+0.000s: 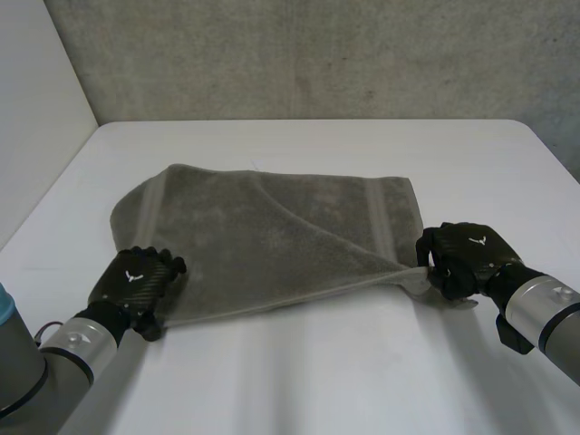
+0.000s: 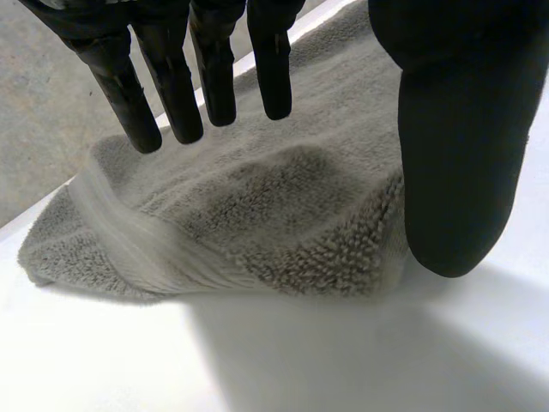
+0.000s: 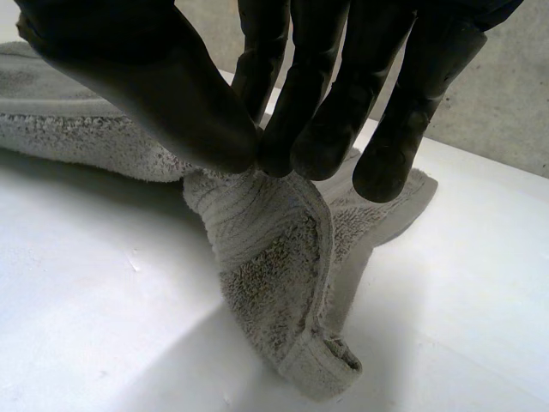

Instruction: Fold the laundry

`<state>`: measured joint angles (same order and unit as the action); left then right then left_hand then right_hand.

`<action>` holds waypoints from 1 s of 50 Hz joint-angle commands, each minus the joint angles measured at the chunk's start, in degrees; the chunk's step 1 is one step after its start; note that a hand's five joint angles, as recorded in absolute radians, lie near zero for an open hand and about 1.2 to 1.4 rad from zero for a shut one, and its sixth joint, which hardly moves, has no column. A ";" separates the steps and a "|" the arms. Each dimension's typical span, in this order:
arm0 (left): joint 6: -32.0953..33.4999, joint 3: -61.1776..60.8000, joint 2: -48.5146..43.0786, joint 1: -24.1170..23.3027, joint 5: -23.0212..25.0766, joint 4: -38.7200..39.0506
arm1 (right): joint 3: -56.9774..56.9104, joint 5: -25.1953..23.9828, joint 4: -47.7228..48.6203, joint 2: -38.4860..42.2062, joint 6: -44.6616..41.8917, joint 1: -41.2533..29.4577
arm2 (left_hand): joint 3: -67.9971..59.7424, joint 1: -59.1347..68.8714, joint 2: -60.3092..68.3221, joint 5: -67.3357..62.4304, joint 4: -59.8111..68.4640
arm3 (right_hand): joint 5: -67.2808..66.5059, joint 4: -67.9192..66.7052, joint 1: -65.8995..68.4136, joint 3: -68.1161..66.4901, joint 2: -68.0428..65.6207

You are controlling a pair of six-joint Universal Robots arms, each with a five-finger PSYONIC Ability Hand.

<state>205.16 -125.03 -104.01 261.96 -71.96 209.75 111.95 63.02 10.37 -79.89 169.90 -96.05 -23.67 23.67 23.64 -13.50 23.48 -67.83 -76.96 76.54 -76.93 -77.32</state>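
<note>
The grey towel (image 1: 272,240) lies in the middle of the white table (image 1: 317,381), one layer folded slantwise across it. The right hand (image 1: 467,254) is at the near right corner. There the thumb and fingers (image 3: 317,129) pinch a bunched bit of towel (image 3: 274,283) clear of the table. The left hand (image 1: 136,283) sits at the near left corner. Its fingers (image 2: 202,86) are straight and spread over the towel (image 2: 257,215), with the thumb beside the edge, gripping nothing.
</note>
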 commanded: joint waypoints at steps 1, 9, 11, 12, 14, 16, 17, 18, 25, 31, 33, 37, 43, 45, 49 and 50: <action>-0.02 1.01 -1.19 0.22 -0.11 1.45 | 0.02 0.00 0.00 0.00 -0.01 0.07 | -13.75 13.75 13.78 -13.91 13.94 | -2.17 -3.04 3.46 -3.07 -2.68; -0.02 0.84 -0.58 0.22 -3.35 8.12 | 0.02 0.00 0.00 0.00 -0.01 0.33 | -31.10 31.10 31.13 -31.26 31.29 | -2.17 -3.04 3.46 -3.07 -2.68; -0.02 0.57 -0.49 0.22 -5.10 9.88 | 0.02 0.00 0.00 0.00 -0.01 0.33 | -33.62 33.62 33.65 -33.78 33.81 | -2.17 -3.04 3.46 -3.07 -2.68; -0.02 0.40 -0.40 0.13 -6.77 10.94 | 0.02 0.00 0.00 0.00 -0.01 0.33 | -34.31 34.31 34.34 -34.48 34.50 | -2.17 -3.04 3.46 -3.07 -2.68; -0.19 0.22 -0.40 -0.22 -7.66 11.73 | 0.02 0.00 0.00 0.00 -0.01 0.33 | -34.32 34.32 34.35 -34.48 34.51 | -2.17 -3.04 3.46 -3.07 -2.68; -0.20 0.13 -0.58 -0.57 -7.84 11.83 | 0.02 0.00 0.00 -0.09 -0.01 0.33 | -34.15 34.15 34.19 -34.32 34.34 | -2.17 -3.04 3.46 -3.07 -2.68; -0.28 0.05 -0.75 -0.75 -7.76 11.83 | 0.02 0.00 0.00 -0.09 -0.01 0.33 | -33.82 33.81 33.85 -33.98 34.01 | -2.17 -3.04 3.46 -3.07 -2.68; -0.37 -0.04 -0.93 -0.93 -7.76 11.65 | 0.02 0.00 0.00 0.00 -0.01 0.25 | -33.32 33.31 33.35 -33.48 33.50 | -2.17 -3.04 3.46 -3.07 -2.68; -0.46 -0.57 -1.19 -1.80 -6.36 9.46 | 0.11 0.00 0.00 0.00 -0.09 0.25 | -30.13 30.12 30.16 -30.29 30.32 | -2.17 -3.04 3.46 -3.07 -2.68; -0.46 -0.66 -1.28 -1.81 -2.58 5.60 | 0.11 0.00 0.00 0.00 -0.18 0.25 | -19.87 19.87 19.91 -20.04 20.06 | -2.17 -3.04 3.46 -3.07 -2.68; -0.46 -0.66 -1.37 -1.81 -2.04 4.97 | 0.11 0.00 0.00 0.00 -0.18 0.33 | -17.67 17.66 17.70 -17.83 17.85 | -2.17 -3.04 3.46 -3.07 -2.68; -0.37 -0.48 -1.72 -1.63 -1.78 4.71 | 0.11 0.00 0.00 0.00 -0.18 0.25 | -17.16 17.16 17.19 -17.32 17.35 | -2.17 -3.04 3.46 -3.07 -2.68; -0.11 0.13 -2.86 -1.63 -1.69 5.06 | 0.11 0.00 0.00 0.00 -0.18 0.25 | -18.34 18.33 18.37 -18.50 18.52 | -2.17 -3.04 3.46 -3.07 -2.68; -0.11 0.22 -3.21 -1.63 -1.78 5.23 | 0.11 0.00 0.00 0.00 -0.18 0.25 | -19.01 19.00 19.04 -19.17 19.19 | -2.17 -3.04 3.46 -3.07 -2.68; -0.11 0.57 -3.48 -1.63 -1.87 5.50 | 0.11 0.00 0.00 0.00 -0.18 0.25 | -28.43 28.43 28.46 -28.59 28.62 | -2.17 -3.04 3.46 -3.07 -2.68; -0.11 0.92 -3.48 -1.54 -1.95 5.67 | 0.11 0.00 0.00 0.00 -0.18 0.33 | -37.09 37.09 37.12 -37.25 37.28 | -2.17 -3.04 3.46 -3.07 -2.68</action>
<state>205.02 -124.82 -107.03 260.35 -73.63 214.82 112.06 63.02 10.37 -79.89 169.71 -95.79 -41.85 41.90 41.87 -31.66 41.88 -67.83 -76.96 76.54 -76.93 -77.32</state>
